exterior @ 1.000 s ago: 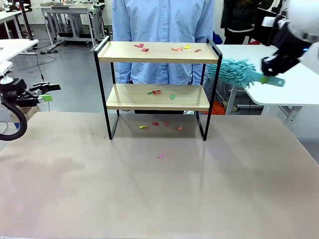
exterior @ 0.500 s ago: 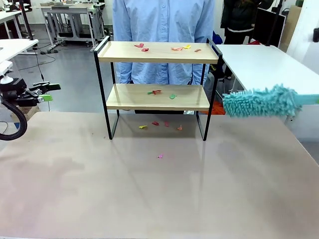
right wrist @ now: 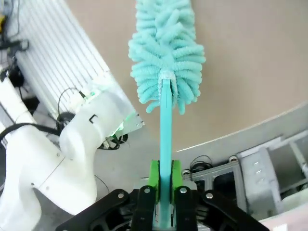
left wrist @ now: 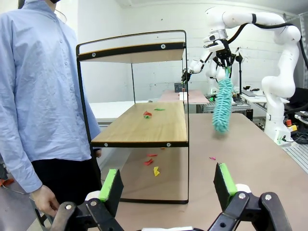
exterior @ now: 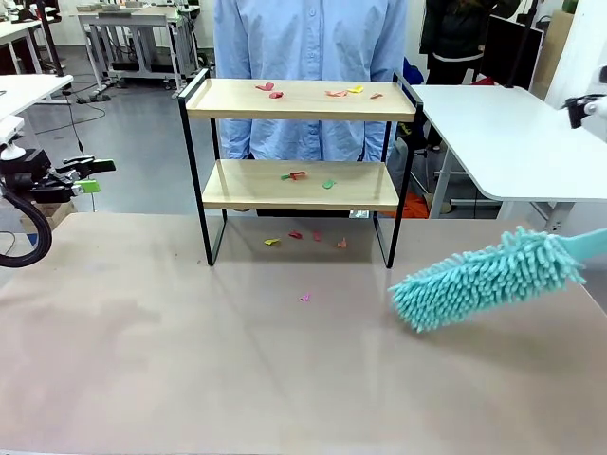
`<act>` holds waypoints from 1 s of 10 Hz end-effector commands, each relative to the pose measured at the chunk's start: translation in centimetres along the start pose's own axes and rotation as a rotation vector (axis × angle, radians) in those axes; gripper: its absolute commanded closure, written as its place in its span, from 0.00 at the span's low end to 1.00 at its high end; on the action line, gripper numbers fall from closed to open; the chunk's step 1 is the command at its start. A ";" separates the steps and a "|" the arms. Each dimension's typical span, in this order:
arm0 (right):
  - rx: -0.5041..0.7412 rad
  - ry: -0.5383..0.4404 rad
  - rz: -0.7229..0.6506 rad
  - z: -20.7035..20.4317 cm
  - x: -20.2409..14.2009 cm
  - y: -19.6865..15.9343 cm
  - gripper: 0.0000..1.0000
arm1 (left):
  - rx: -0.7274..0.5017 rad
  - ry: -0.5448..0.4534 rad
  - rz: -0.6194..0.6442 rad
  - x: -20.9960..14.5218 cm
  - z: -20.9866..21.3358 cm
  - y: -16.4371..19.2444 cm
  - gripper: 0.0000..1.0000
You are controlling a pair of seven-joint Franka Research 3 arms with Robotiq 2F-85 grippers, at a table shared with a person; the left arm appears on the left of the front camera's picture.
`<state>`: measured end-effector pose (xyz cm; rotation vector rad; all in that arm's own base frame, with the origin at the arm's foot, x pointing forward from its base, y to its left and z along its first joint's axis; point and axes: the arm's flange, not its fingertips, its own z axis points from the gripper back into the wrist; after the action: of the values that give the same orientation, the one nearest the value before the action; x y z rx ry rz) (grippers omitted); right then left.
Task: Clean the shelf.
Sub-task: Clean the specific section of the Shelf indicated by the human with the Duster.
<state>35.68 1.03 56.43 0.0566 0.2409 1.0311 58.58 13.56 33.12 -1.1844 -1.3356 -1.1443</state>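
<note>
Green-padded right hand [right wrist: 163, 179] pinching the handle of a teal duster [exterior: 486, 280]; duster head tilted low over the surface [exterior: 190, 360], right of the shelf [exterior: 247, 186] and apart from it; left hand [left wrist: 168, 185] spread, empty, well left of the shelf; shelf upright at the surface's far middle; coloured scraps [exterior: 337, 93] on both boards and beneath.

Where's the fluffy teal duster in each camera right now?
Front: fluffy teal microfibre duster lower right, above the tan tabletop, right of the two-tier wooden shelf.
Left wrist: duster upper right, right of the shelf.
Right wrist: duster top centre, handle clamped in right tool.
Shared landmark: the tabletop.
</note>
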 end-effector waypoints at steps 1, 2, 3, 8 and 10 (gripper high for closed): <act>0.015 -0.015 0.149 0.5 1.2 0.6 0.87 | -0.003 0.000 -0.002 0.3 0.0 -0.2 0.00; 0.000 -0.021 0.167 0.4 2.2 0.7 0.87 | -0.003 0.000 -0.002 0.3 0.0 -0.2 0.00; 0.001 -0.039 0.186 0.1 3.3 0.5 0.87 | -0.003 0.000 -0.002 0.3 0.0 -0.2 0.00; 0.001 -0.004 0.155 -0.1 2.7 1.3 0.87 | -0.003 0.000 -0.002 0.3 0.0 -0.2 0.00; 0.001 -0.004 0.155 -0.1 2.7 1.3 0.87 | -0.003 0.000 -0.002 0.3 0.0 -0.2 0.00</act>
<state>36.14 4.34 55.91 0.0872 0.2330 1.1839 58.59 13.58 33.07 -1.1847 -1.3353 -1.1437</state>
